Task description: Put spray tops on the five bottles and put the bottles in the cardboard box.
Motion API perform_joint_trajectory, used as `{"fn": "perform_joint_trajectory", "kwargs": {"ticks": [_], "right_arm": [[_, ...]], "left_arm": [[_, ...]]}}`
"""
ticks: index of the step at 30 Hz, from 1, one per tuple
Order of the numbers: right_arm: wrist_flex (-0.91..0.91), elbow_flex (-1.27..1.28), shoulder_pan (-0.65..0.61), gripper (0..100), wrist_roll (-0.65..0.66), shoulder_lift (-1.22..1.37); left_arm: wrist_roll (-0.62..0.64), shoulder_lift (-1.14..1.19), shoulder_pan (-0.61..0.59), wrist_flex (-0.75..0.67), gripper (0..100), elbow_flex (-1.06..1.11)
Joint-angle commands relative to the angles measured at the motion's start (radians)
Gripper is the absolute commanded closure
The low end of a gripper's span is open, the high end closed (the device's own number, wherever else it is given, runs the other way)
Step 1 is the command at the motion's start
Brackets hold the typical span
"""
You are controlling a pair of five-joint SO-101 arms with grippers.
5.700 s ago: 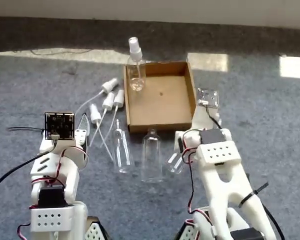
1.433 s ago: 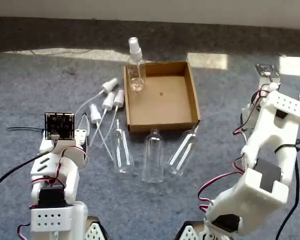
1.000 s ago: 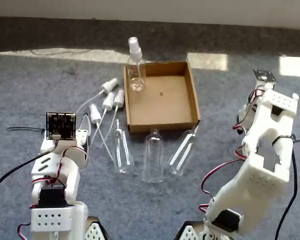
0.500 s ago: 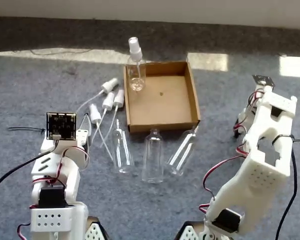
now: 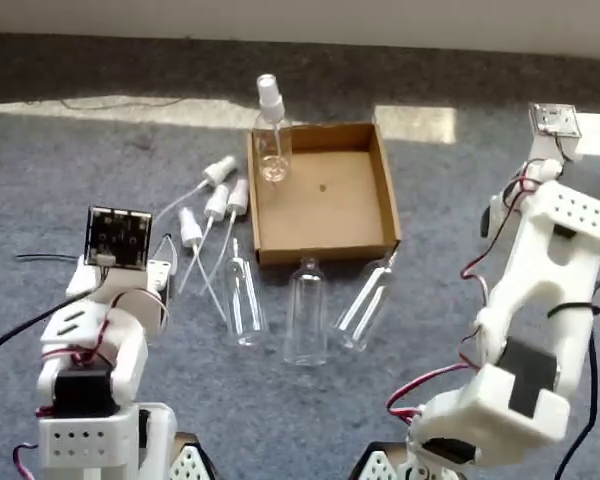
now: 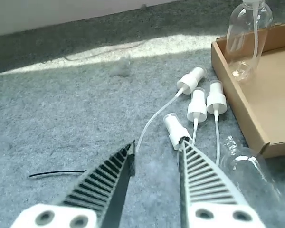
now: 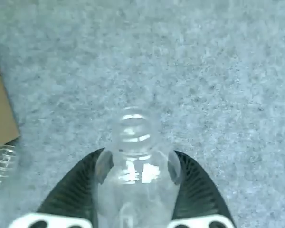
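While the right arm (image 5: pixel 540 260) does most of the travelling, let's start on the left. The left gripper (image 6: pixel 156 142) hangs off to the left of the cardboard box (image 5: pixel 325 205), jaws spread with nothing between them. It's over the grey carpet (image 5: pixel 100 150), just short of the four loose spray tops (image 6: pixel 197 107). Half a second back the left arm (image 5: pixel 100 330) sits more upright; now it leans and its wrist is a touch higher. My guess is it's starting to line up on a top.

The tops themselves haven't budged. Same goes for the one capped bottle (image 5: pixel 271 140) standing in the box's far-left corner, and the three bare bottles (image 5: pixel 303 310) lying just in front of the box's near wall.

The big change is right of the box. About six seconds ago the right arm is down over those lying bottles. Then it swings out well to the right of the box, and in the last half second it lifts up. The right gripper (image 7: pixel 138 156) is clamped round a topless bottle (image 7: pixel 132 142), neck pointing away from the wrist, above bare carpet.

So my read: one of five is done, this one is being held up ready for a top, and the left arm needs to go fetch one.
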Motion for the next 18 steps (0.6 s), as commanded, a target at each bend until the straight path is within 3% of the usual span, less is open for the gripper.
{"fn": "perform_joint_trajectory", "kwargs": {"ticks": [1,6,11,14,18], "right_arm": [[-0.082,0.17,-0.067,99.5,-0.015,-0.255],[-0.099,0.394,-0.127,99.5,-0.014,-0.538],[-0.097,0.544,-0.173,99.5,-0.012,-0.742],[-0.097,0.611,-0.197,99.5,0.015,-0.797],[-0.097,0.664,-0.211,99.5,0.018,-0.811]], "left_arm": [[-0.018,0.424,0.01,0.049,85,-0.277],[-0.092,0.94,0.01,0.187,85,-0.727],[0.011,1.397,0.01,0.344,85,-1.173],[0.051,1.607,0.01,0.351,85,-1.399],[0.015,1.837,0.016,0.344,85,-1.715]]}}
